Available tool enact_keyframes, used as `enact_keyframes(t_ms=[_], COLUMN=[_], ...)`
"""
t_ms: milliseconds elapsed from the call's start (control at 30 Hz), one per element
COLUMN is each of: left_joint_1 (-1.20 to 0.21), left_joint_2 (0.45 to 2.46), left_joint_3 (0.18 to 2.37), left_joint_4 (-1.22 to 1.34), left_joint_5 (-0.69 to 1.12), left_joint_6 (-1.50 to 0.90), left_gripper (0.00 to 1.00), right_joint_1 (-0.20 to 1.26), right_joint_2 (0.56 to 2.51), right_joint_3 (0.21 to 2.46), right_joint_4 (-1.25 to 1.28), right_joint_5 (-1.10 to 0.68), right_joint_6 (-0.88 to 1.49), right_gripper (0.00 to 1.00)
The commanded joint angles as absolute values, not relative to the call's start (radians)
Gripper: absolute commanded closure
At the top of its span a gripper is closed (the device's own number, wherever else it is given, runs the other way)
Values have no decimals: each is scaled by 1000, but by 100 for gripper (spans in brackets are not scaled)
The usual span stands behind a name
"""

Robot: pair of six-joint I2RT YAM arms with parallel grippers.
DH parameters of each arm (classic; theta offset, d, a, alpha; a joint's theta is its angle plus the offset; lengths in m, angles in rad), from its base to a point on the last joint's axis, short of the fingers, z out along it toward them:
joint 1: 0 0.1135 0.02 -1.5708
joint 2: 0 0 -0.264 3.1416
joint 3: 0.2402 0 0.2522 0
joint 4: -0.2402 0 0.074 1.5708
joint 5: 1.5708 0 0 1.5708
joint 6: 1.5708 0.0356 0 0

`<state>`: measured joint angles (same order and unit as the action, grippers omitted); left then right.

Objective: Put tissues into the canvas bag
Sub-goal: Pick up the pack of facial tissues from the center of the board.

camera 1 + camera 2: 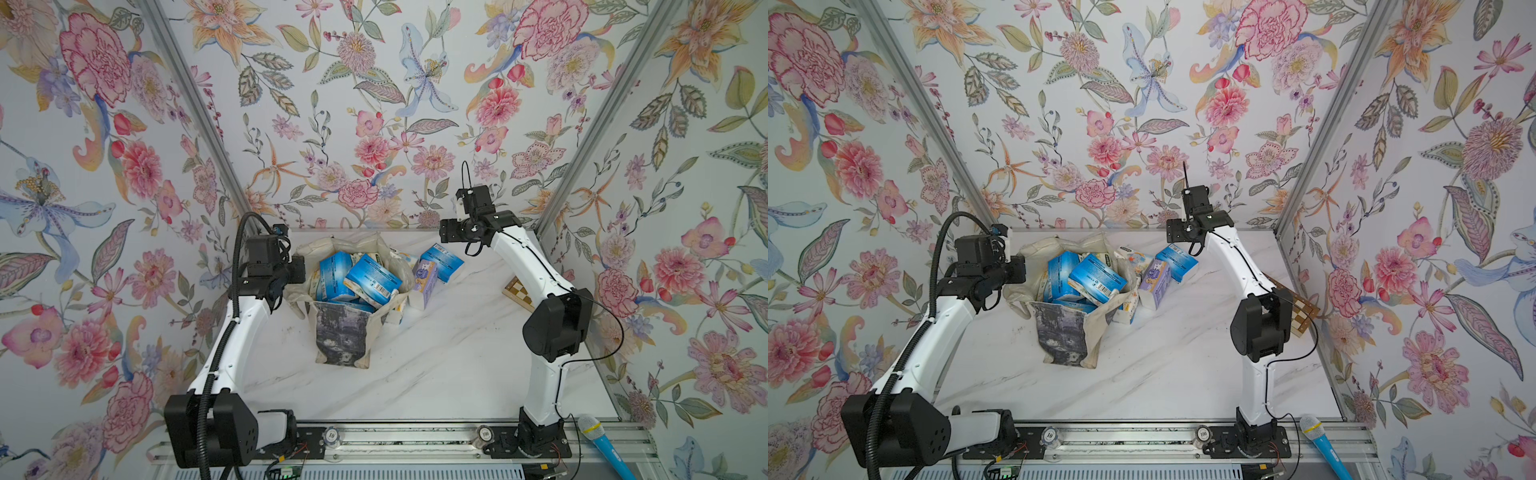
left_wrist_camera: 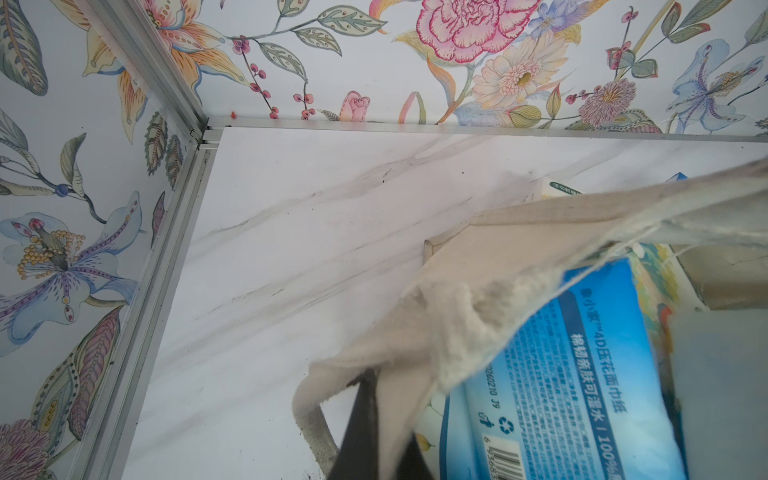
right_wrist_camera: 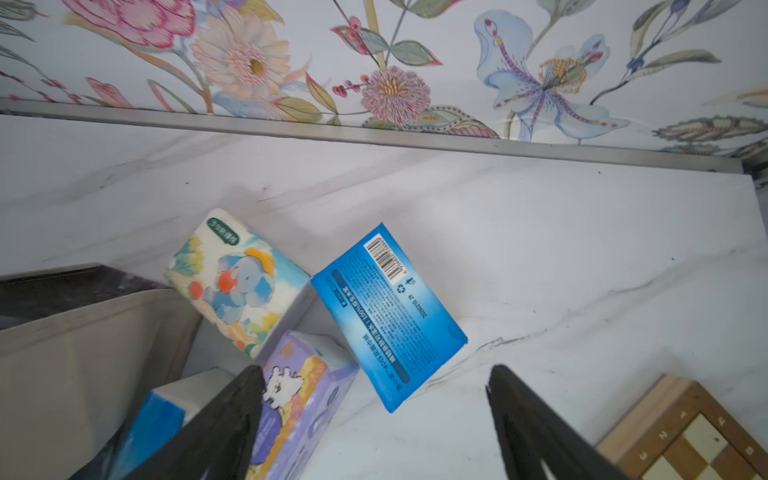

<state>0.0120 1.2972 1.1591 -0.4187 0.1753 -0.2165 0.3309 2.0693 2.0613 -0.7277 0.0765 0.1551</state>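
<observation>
Table (image 1: 436,365): marble-look, carries everything.
Canvas bag (image 1: 340,332): centre of frame, mouth open, several tissues (image 1: 370,278) inside. Your left gripper (image 2: 386,415) is clenched on its rim.
Blue pack (image 3: 386,316): outside the bag, to its right, leaning on the lavender pack (image 3: 299,399). Its long axis runs away from your right gripper (image 3: 374,370), which is the nearer one, spread and empty.
Packs behind the bag: partly hidden.

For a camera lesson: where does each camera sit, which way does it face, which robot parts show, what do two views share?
Top views: high over the front rail, facing down toward the back wall; canvas bag, left arm, right arm show.
Left wrist: at the bag's rim, facing the far corner; left gripper pinches its fabric.
Right wrist: over the table, facing the back wall; right gripper open.
Shared: blue pack beside the bag, right wrist and both top views.
</observation>
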Motion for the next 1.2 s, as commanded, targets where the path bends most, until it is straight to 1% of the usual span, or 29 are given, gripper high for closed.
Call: enact_keyframes(t_ms=[0, 100, 200, 367, 533, 667, 833, 1000, 1167], left_joint_1=[25, 25, 26, 28, 29, 31, 32, 35, 37], left_joint_2=[1283, 1289, 1293, 1305, 1313, 1318, 1324, 1324, 1314], left_joint_3=[1172, 1180, 1189, 1202, 1209, 1214, 1216, 1207, 1192], left_joint_4=[-412, -421, -427, -436, -444, -443, -438, -431, -425], left_joint_5=[160, 157, 150, 150, 145, 144, 149, 156, 157], left_joint_6=[-212, -209, -204, -199, -193, -191, -190, -192, -192], left_gripper=[100, 100, 100, 100, 100, 100, 100, 100, 100], right_joint_1=[321, 312, 304, 296, 293, 288, 284, 281, 278], right_joint_2=[2179, 2282, 2378, 2527, 2595, 2568, 2467, 2342, 2174], right_joint_3=[2152, 2246, 2340, 2490, 2526, 2438, 2261, 2076, 1837], right_joint_4=[-722, -729, -730, -728, -729, -730, -729, -722, -655], right_joint_5=[123, 105, 84, 77, 63, 31, 8, -18, -44], right_joint_6=[144, 161, 186, 226, 244, 244, 230, 225, 234], right_gripper=[14, 13, 9, 7, 7, 8, 9, 10, 10])
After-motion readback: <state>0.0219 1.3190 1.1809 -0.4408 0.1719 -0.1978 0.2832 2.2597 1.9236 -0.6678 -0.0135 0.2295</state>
